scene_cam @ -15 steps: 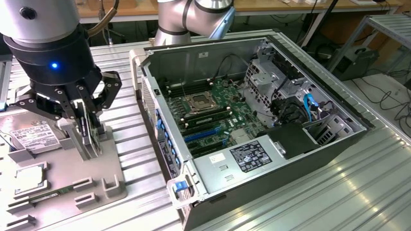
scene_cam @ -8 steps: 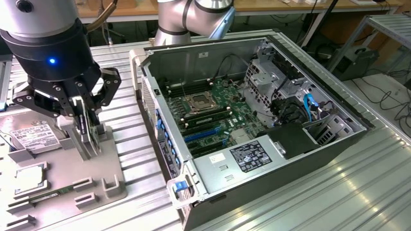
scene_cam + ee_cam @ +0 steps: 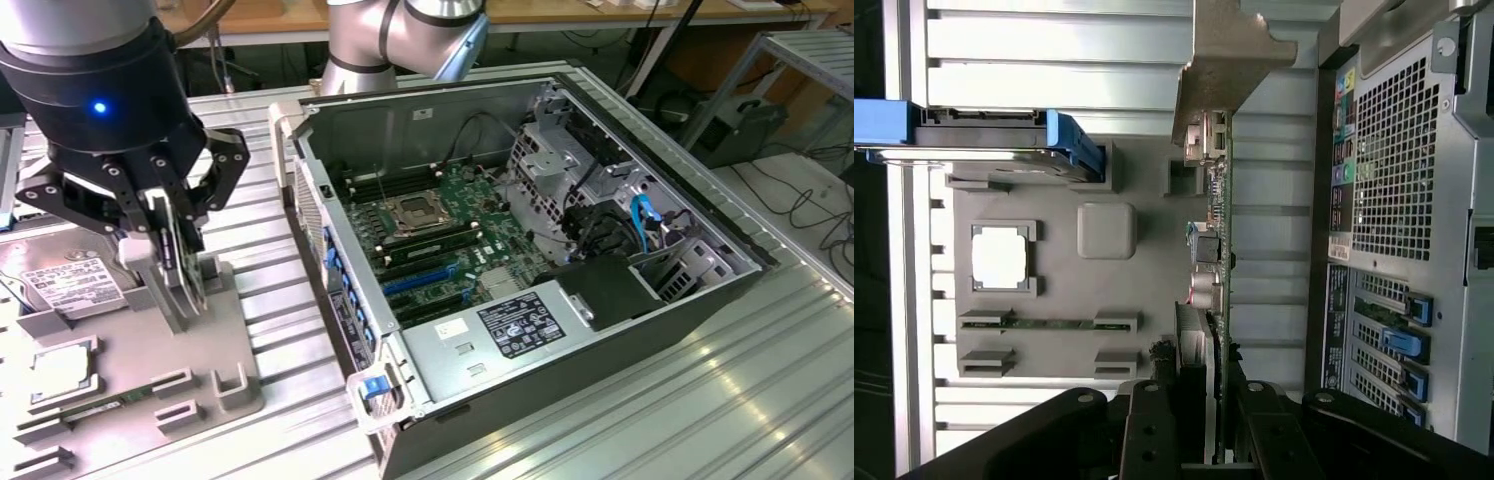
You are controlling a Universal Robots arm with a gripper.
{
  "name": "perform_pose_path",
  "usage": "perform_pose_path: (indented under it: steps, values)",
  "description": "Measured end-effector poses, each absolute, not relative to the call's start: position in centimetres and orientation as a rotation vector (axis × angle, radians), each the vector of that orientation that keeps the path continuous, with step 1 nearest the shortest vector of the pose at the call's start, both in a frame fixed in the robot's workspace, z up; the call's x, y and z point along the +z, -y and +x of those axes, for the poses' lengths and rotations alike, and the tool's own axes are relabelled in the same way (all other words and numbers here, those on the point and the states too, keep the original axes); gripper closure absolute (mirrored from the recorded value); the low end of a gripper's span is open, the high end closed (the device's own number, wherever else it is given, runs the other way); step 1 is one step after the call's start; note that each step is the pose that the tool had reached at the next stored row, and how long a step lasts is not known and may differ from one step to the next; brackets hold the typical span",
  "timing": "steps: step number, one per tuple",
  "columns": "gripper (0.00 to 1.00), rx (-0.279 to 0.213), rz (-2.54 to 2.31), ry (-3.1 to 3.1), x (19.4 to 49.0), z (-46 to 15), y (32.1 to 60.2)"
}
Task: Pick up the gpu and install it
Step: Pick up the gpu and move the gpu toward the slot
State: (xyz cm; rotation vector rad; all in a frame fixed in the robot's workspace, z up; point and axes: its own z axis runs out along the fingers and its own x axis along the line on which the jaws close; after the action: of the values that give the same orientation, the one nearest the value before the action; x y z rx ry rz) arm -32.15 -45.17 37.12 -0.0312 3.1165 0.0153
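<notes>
One gripper (image 3: pixel 178 250) up front, fingers pinched narrow on gpu (image 3: pixel 1220 230). Card upright, seen edge-on, metal bracket (image 3: pixel 1229 60) at end away from fingers. Card over grey tray (image 3: pixel 134 385), near its edge. Hard drive (image 3: pixel 60 280) standing on edge in same tray. Open computer case (image 3: pixel 667 370) beyond, toward exterior view's right, motherboard (image 3: pixel 454 235) exposed.

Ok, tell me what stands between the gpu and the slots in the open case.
Nothing loose lies in between. The gripper is closed on the upright gpu. Between it and the blue slots are a strip of table and the case's rear wall, which rises above them.
</notes>
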Motion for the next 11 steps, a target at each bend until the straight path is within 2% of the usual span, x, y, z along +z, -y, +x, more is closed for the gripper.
perform_pose_path:
  steps: [11]
  values:
    - [0.72,0.015,-0.031,-3.117,38.22,-32.14,45.18]
